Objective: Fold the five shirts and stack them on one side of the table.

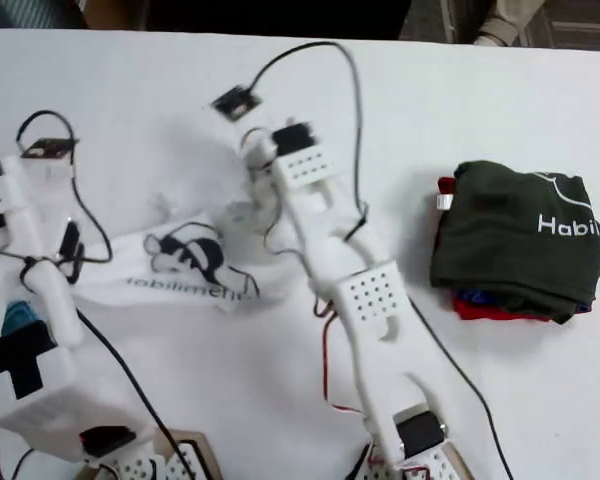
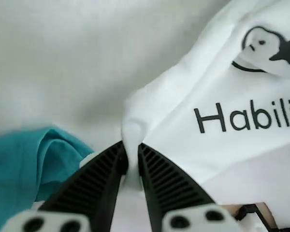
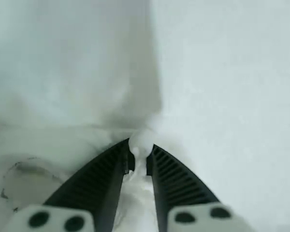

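The white shirt (image 1: 180, 265) is clamped, seemingly thinly, by the left end effector (image 2: 132, 159) and the right end effector (image 3: 140, 157); it could be tugged loose.

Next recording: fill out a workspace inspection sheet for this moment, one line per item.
Surface: white table.
Job's things: white shirt with penguin print, rumpled and pinched at two places; stack of folded shirts at one side, dark green on top, red and blue beneath; teal fabric bunched beside the left gripper, perhaps another shirt.
Clutter: nothing seen.
Grippers: left gripper shut on the white shirt; right gripper shut on another fold of it.
Cables: black cables loop over the table; red wires beside the right arm.
Surroundings: dark area beyond the table's far edge.
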